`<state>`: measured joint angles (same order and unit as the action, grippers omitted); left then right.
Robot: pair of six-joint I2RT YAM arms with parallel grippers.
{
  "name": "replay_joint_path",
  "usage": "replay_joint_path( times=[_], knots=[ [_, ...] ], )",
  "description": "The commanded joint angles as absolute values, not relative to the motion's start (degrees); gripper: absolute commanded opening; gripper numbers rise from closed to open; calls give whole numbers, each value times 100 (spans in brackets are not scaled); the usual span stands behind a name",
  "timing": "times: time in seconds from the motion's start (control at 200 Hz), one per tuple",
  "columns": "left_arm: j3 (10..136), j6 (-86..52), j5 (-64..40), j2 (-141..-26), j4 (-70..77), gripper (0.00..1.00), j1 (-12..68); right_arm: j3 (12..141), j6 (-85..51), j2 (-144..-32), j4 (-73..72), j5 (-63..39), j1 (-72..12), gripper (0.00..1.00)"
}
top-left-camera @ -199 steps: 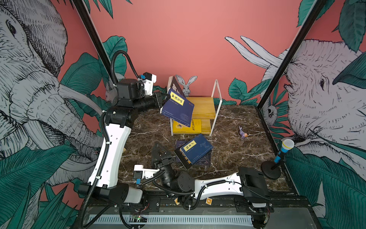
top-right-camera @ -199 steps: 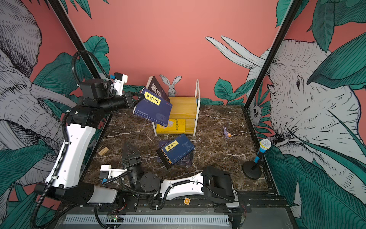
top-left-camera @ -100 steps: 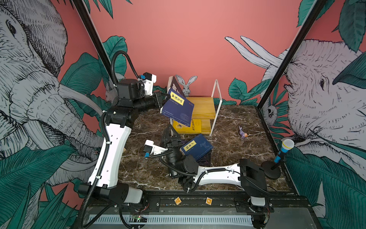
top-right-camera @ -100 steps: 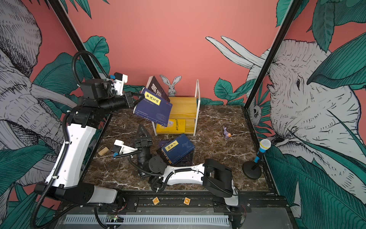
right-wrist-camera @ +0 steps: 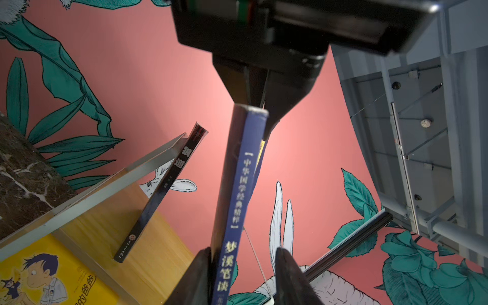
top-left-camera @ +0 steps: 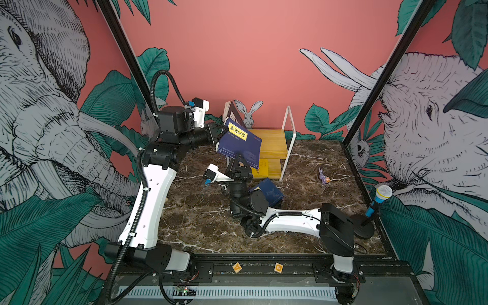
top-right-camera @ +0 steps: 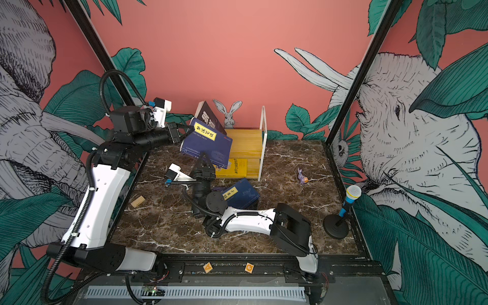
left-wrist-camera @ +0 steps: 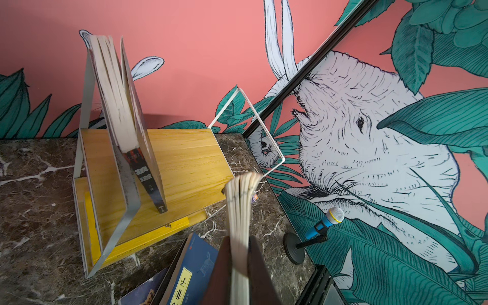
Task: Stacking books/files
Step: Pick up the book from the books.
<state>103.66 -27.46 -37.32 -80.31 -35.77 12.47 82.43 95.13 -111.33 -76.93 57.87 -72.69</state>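
My left gripper (top-left-camera: 220, 130) (left-wrist-camera: 239, 241) is shut on a navy book (top-left-camera: 241, 148) (top-right-camera: 208, 144) with a yellow label strip, holding it tilted in the air in front of the wooden shelf (top-left-camera: 273, 144). My right gripper (top-left-camera: 239, 159) (right-wrist-camera: 243, 254) reaches up from below and stands open around that book's spine (right-wrist-camera: 236, 195); one finger touches the cover, the other is a gap away. A black book (top-right-camera: 207, 116) (left-wrist-camera: 137, 148) leans on the shelf's upper board. A yellow book (top-right-camera: 235, 167) lies on the lower board. Another navy book (top-right-camera: 241, 194) lies on darker ones on the table.
A toy microphone on a stand (top-left-camera: 377, 198) is at the right edge, a small purple toy (top-left-camera: 323, 178) right of the shelf, a wooden block (top-right-camera: 137, 202) at the left. The shelf's white wire end frame (top-left-camera: 287, 142) stands upright. Patterned walls enclose three sides.
My right arm swung from the table's front up to under the held book, and its jaws narrowed around the spine. The left arm and its book have moved slightly to the right.
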Motion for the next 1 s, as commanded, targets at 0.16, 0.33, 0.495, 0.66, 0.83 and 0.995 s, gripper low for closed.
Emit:
replay_joint_path(
  times=[0.16,0.33,0.495,0.66,0.83,0.995],
  knots=[
    [10297,-2815,-3831,-7778,-3346,0,1267,8436,9556,-11250,-8080,5897,-7218,0],
    [10357,-2865,-3982,-7787,-3194,47,1248,8377,9424,-11186,-8086,5950,-7192,0],
    [10828,-2761,-4086,-7824,-3189,99,1006,8186,8954,-10919,-8059,5977,-7079,0],
    [11364,-2491,-3923,-7870,-3451,99,475,7932,7394,-10258,-7154,5818,-6842,0],
    [11544,-2450,-3780,-7925,-3518,100,-90,7775,5166,-9537,-5764,5472,-6413,0],
    [11446,-2406,-3779,-8069,-3500,99,-137,8062,4344,-9427,-5450,5273,-6094,0]
  ],
)
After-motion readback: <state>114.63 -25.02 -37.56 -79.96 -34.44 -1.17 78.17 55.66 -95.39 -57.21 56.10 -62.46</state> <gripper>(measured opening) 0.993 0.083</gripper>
